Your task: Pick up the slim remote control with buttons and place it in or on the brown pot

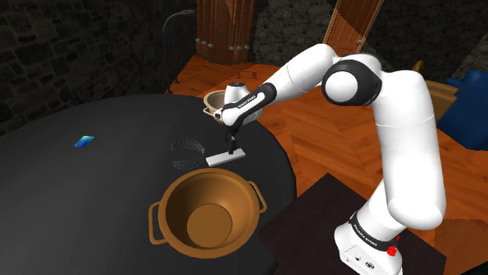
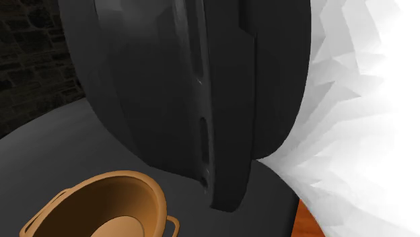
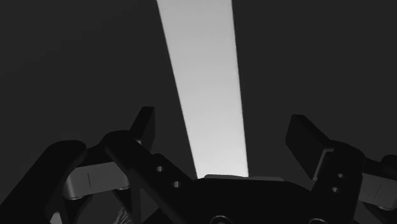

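The slim remote (image 1: 227, 156) is drawn plain white and lies flat on the black round table (image 1: 94, 203), near its edge on the shoulder view's right. My gripper (image 1: 231, 145) points straight down just over it. In the wrist view the remote (image 3: 203, 83) runs as a long pale strip between the open gripper (image 3: 222, 133); both fingers stand well apart from its sides. The brown pot (image 1: 207, 212) with two handles stands empty on the table, nearer the camera than the remote. The pot (image 2: 101, 209) also shows at the second exterior view's lower left.
A small blue object (image 1: 84, 141) lies on the table toward the shoulder view's left. A faint wire-like thing (image 1: 188, 150) sits beside the remote. A tan bowl (image 1: 215, 101) stands behind the arm. A big dark shape (image 2: 195, 87) blocks much of the second exterior view.
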You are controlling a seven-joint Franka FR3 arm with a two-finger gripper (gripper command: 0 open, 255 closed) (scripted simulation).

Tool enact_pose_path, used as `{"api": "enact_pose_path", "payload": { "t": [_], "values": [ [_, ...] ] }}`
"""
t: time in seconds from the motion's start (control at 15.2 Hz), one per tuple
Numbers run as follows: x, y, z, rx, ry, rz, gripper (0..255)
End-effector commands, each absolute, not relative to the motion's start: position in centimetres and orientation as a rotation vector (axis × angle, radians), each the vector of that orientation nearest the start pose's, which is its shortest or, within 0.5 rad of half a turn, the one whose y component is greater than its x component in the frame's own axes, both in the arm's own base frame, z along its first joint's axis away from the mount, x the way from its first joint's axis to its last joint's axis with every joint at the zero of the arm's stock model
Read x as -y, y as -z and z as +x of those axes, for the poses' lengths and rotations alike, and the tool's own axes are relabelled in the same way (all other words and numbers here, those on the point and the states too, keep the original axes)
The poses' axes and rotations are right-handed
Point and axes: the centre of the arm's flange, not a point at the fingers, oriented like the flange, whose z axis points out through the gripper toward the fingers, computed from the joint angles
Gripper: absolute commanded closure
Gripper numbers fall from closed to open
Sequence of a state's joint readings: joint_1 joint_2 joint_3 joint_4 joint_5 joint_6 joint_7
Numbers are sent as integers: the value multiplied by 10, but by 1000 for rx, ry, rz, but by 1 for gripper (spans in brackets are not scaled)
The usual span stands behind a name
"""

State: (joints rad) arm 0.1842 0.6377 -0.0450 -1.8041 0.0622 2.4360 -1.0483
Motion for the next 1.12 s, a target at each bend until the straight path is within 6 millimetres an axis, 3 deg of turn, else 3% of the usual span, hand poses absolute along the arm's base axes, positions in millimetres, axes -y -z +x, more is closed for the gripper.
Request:
{"api": "enact_pose_path", "payload": {
  "t": [0.0,0.59,1.06],
  "values": [
    [-101,-167,652,1762,-15,-2582,0],
    [-103,-122,653,1776,-19,-2572,0],
    [-103,-122,653,1776,-19,-2572,0]
  ]
}}
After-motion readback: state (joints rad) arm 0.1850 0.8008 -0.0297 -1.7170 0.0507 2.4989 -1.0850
